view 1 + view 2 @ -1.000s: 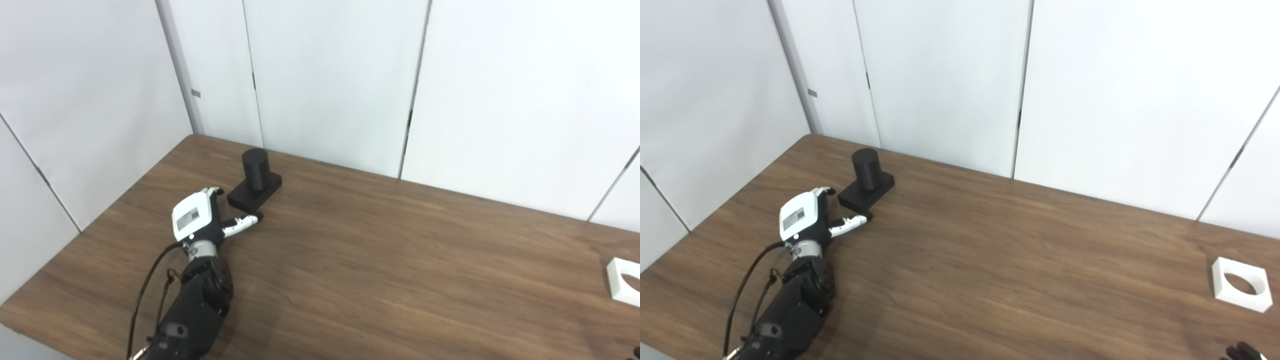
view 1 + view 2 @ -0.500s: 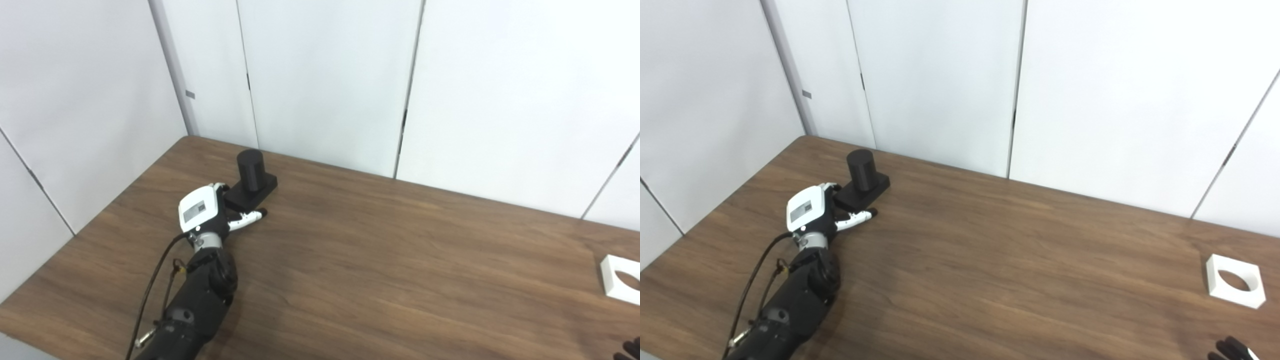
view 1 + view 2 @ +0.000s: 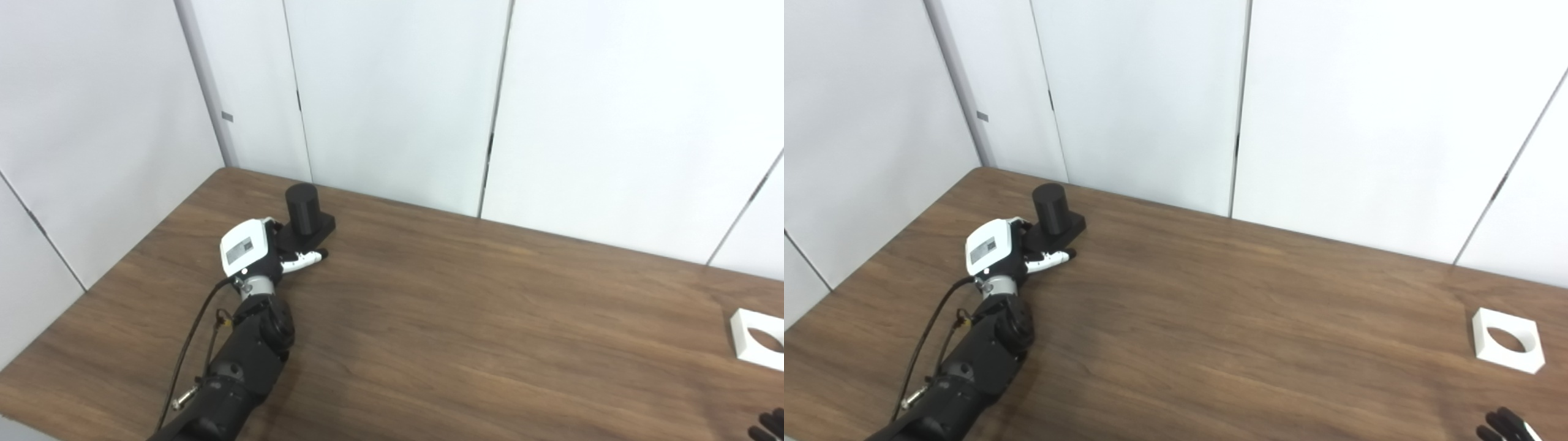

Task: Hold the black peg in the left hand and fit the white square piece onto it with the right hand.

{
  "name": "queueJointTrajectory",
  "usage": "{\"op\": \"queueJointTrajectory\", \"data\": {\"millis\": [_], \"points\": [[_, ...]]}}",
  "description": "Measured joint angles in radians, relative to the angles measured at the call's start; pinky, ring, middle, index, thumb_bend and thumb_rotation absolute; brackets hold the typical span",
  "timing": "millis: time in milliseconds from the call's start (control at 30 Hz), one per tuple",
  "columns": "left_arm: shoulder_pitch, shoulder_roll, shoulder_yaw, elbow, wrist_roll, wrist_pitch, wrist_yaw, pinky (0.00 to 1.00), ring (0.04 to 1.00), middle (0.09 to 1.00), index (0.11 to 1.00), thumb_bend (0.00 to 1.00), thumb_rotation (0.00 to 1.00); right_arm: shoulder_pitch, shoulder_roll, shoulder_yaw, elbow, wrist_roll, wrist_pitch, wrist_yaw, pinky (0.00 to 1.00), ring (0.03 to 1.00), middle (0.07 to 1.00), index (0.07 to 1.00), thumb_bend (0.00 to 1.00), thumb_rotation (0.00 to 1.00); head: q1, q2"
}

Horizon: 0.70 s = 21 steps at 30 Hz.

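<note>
I see the left hand against the black peg base at the table's far left, fingers spread, not gripping. The right hand is barely visible; I cannot tell its state. The white square piece lies far right.

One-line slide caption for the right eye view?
Left robot hand reaches the black peg on the table; white square piece lies far right.

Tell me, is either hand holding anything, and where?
Nothing is lifted. The left hand has its fingers around the black cylindrical peg's square base; a firm hold cannot be told.
</note>
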Motion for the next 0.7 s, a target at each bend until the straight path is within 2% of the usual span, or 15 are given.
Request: {"op": "queueJointTrajectory", "data": {"millis": [33, 67, 133, 300, 533, 700], "points": [[0.0, -0.001, 0.003, 0.009, -0.008, -0.019, 0.014, 0.88, 0.846, 0.784, 0.536, 0.67, 0.21, 0.0, 0.0, 0.0, 0.0, 0.0, 0.0, 0.0, 0.72, 0.834, 0.859, 0.862, 0.65, 0.71, 0.0, 0.0], [-0.001, -0.004, 0.01, 0.021, -0.015, -0.041, 0.03, 0.88, 0.838, 0.769, 0.511, 0.6, 0.14, 0.0, 0.0, 0.0, 0.0, 0.001, 0.0, 0.0, 0.72, 0.833, 0.859, 0.862, 0.65, 0.7, 0.0, 0.0], [-0.006, -0.005, 0.024, 0.035, -0.041, -0.08, 0.065, 0.85, 0.828, 0.741, 0.486, 0.54, 0.08, 0.0, 0.0, 0.0, -0.001, 0.002, 0.0, 0.0, 0.72, 0.837, 0.861, 0.865, 0.65, 0.7, 0.0, 0.0], [-0.016, -0.004, 0.031, 0.053, -0.048, -0.095, 0.101, 0.76, 0.805, 0.704, 0.478, 0.52, 0.05, 0.001, 0.0, 0.001, -0.001, 0.009, 0.001, 0.0, 0.73, 0.845, 0.867, 0.87, 0.64, 0.71, 0.0, 0.003], [-0.015, -0.003, 0.026, 0.051, -0.048, -0.093, 0.102, 0.73, 0.781, 0.691, 0.479, 0.52, 0.05, 0.001, -0.001, 0.0, -0.002, 0.004, 0.002, 0.0, 0.73, 0.851, 0.872, 0.882, 0.64, 0.73, 0.0, 0.005], [0.027, -0.003, 0.024, -0.027, -0.049, -0.088, 0.079, 0.69, 0.765, 0.689, 0.479, 0.52, 0.05, 0.001, -0.001, 0.002, -0.006, 0.004, 0.019, 0.0, 0.78, 0.882, 0.898, 0.894, 0.67, 0.73, -0.038, 0.02]]}}
